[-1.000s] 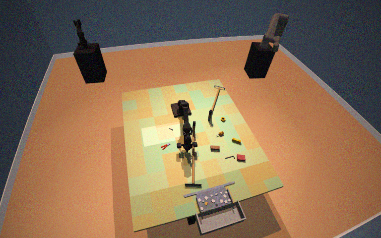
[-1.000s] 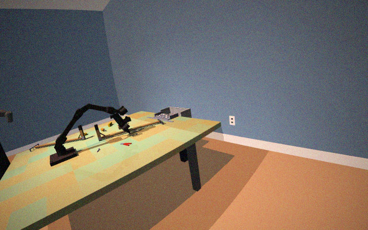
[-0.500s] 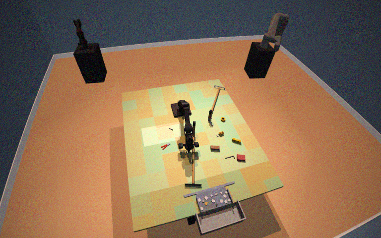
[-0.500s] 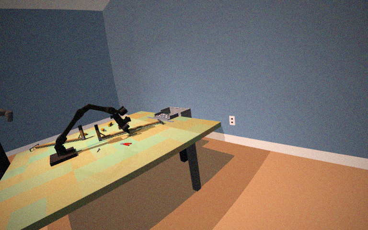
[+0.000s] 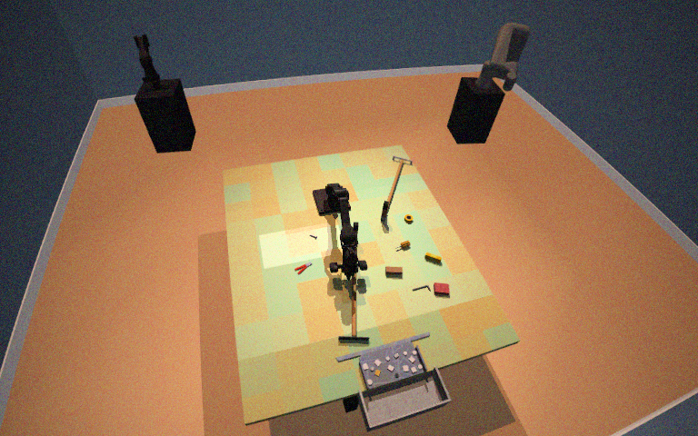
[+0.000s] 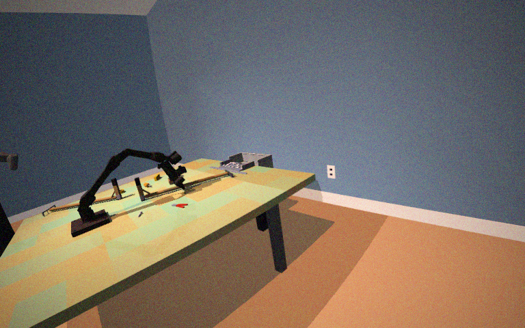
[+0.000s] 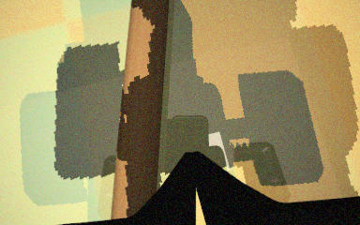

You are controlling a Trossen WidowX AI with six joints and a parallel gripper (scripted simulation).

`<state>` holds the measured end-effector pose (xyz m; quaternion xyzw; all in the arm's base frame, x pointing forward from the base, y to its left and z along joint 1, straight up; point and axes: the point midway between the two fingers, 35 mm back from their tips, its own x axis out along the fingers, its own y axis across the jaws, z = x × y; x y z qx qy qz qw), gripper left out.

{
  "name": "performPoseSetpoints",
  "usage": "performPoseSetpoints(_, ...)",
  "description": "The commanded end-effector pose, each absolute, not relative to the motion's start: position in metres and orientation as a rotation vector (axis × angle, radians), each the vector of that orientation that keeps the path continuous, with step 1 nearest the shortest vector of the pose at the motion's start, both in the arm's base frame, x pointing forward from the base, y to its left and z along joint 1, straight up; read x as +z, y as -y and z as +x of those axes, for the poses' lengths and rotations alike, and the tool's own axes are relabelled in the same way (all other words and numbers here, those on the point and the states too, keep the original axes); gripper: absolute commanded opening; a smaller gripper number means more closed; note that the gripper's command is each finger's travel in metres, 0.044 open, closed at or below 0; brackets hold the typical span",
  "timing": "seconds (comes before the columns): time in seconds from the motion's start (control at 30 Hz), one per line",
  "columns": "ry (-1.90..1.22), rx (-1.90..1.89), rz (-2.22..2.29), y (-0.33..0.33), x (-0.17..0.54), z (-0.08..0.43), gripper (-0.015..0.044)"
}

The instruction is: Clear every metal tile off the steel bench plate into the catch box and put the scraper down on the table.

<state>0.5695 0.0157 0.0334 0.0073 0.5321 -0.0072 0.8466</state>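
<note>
My gripper is shut and empty, just above the table beside the long scraper's handle. The long scraper lies on the table, its wooden handle passing left of my fingertips in the wrist view. Its dark blade is near the bench plate, and its black upright grip is at the arm's side. The steel bench plate carries several small pale tiles and one orange tile. The catch box at its far end shows no tiles.
A second tool with a wire-like head lies right of the arm base. Red pliers and a screw lie left. A brown block, a red block, a yellow block and a hex key lie right.
</note>
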Motion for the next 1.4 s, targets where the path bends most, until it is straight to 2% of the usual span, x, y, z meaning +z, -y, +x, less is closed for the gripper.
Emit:
performPoseSetpoints(0.0,-1.116,-0.021,0.015,-0.02,0.036,0.572,0.0)
performPoseSetpoints(1.37,-1.115,-0.019,0.017,-0.061,0.036,0.578,0.0)
